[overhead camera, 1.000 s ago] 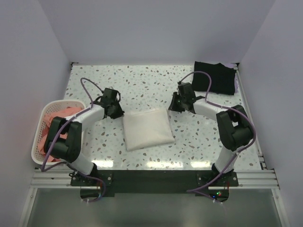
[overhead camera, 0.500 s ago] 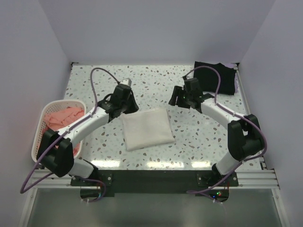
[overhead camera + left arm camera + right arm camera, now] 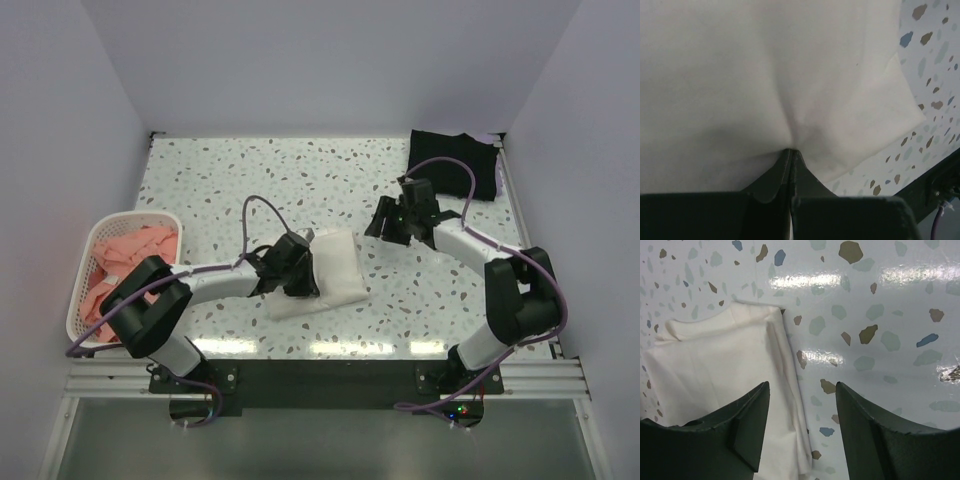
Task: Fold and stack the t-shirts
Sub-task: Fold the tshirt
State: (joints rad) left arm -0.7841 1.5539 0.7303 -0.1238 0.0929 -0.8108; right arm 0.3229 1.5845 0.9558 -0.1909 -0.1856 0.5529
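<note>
A folded white t-shirt (image 3: 335,262) lies at the table's middle; no print shows. My left gripper (image 3: 305,278) lies low over the shirt's left part. In the left wrist view it (image 3: 791,151) is shut on a pinch of the white cloth (image 3: 765,75), with creases running into the fingertips. My right gripper (image 3: 384,224) is open and empty just right of the shirt's far right corner. In the right wrist view it (image 3: 801,412) hovers over the shirt's folded right edge (image 3: 715,360). A folded black t-shirt (image 3: 455,164) lies at the back right corner. Salmon-pink t-shirts (image 3: 128,250) lie in the basket.
A white plastic lattice basket (image 3: 82,300) stands at the left edge of the speckled table (image 3: 300,180). The enclosure's walls close off the back and both sides. A purple cable loops above each arm.
My left gripper swung from beyond the shirt's far left corner toward me, down onto its left part, and shut on the cloth. My right gripper shifted slightly right.
</note>
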